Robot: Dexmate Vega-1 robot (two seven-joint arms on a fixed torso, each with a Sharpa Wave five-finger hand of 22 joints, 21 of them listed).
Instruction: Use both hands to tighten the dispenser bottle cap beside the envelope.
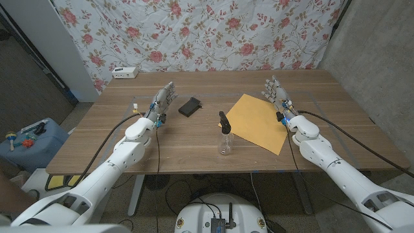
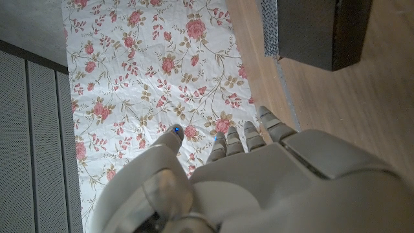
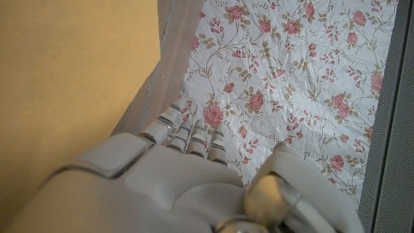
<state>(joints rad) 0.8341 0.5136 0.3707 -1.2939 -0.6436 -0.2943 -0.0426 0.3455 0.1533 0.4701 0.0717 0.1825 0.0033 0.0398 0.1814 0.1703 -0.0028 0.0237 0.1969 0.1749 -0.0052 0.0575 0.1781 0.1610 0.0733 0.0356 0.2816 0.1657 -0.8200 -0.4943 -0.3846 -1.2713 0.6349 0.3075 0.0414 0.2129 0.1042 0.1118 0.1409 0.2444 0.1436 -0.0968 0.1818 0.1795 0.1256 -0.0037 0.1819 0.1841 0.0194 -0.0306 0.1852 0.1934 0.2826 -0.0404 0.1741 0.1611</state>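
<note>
Backing wooden table (image 1: 194, 139), floral curtain (image 1: 194, 32)

Wooden table (image 1: 194, 139): bottle (image 1: 225, 138), envelope (image 1: 259, 121), black box (image 1: 189, 107), white device (image 1: 125, 72).

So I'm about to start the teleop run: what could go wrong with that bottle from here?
The dispenser bottle is slim, clear and upright, so a sideways bump from the left hand or right hand might topple it. It stands right at the envelope edge; fingers may snag the paper.
</note>
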